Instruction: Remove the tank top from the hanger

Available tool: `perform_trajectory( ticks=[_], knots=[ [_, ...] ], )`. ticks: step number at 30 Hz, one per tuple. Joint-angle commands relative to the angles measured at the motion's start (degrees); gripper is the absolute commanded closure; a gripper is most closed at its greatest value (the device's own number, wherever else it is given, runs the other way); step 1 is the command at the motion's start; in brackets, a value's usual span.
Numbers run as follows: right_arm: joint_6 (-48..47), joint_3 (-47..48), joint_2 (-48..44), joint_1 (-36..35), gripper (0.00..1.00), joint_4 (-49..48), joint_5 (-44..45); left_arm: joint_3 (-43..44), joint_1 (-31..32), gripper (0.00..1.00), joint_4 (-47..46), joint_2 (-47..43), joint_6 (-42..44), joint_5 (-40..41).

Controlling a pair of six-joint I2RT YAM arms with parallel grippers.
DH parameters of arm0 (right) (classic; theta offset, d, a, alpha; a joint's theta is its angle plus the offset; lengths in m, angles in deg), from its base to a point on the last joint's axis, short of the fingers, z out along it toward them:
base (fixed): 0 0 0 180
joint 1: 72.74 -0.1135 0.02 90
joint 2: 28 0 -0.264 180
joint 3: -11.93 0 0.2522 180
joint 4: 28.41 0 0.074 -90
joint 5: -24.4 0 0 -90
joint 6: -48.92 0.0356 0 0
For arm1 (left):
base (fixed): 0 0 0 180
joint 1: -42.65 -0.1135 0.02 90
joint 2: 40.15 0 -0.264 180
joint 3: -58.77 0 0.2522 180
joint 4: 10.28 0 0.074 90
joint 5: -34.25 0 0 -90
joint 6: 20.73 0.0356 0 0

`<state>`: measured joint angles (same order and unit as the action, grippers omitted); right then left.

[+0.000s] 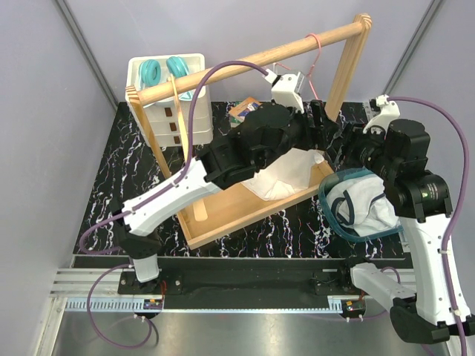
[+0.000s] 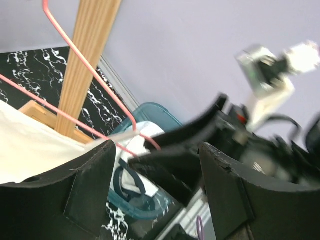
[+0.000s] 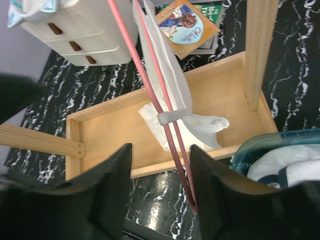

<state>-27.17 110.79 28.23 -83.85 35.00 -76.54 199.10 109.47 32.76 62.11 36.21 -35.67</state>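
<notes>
A pink wire hanger (image 1: 315,59) hangs from the right end of the wooden rail (image 1: 252,58). The white tank top (image 1: 286,174) hangs from it and droops into the wooden base tray (image 1: 223,211). In the right wrist view one strap (image 3: 172,116) is still looped over the hanger's arm (image 3: 150,90). My right gripper (image 3: 160,149) is open, with the hanger's lower end between its jaws, close to the right finger. My left gripper (image 2: 157,147) is open and empty, beside the hanger wire (image 2: 95,75) and the tank top (image 2: 30,150). The two grippers face each other closely (image 1: 320,122) (image 1: 343,144).
A teal basket (image 1: 364,204) holding white clothing sits right of the tray, under the right arm. A white drawer unit (image 1: 174,96) stands at the back left. A book (image 1: 245,110) lies behind the tray. The rack's right post (image 1: 345,67) stands close to both grippers.
</notes>
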Motion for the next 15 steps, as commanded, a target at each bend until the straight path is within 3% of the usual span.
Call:
perform_trajectory(
  ticks=[1, 9, 12, 15],
  knots=[
    [2.26, -0.99, -0.94, 0.22, 0.5, -5.0, -4.09, 4.39, -0.82, 0.3, -5.02, 4.34, 1.15, 4.61],
    [3.13, -2.31, -3.05, 0.22, 0.5, -2.9, -5.85, 5.45, -1.88, 0.3, -8.71, 7.25, 3.79, 8.13],
    [4.45, -0.99, -3.58, 0.22, 0.33, 1.23, -3.13, 4.84, -2.49, 0.31, -9.15, 7.25, 3.62, 8.32],
    [5.42, -0.11, -4.72, 0.3, 0.3, 5.71, -2.51, 4.4, -3.54, 0.32, -9.94, 7.69, 2.22, 6.56]
  ],
)
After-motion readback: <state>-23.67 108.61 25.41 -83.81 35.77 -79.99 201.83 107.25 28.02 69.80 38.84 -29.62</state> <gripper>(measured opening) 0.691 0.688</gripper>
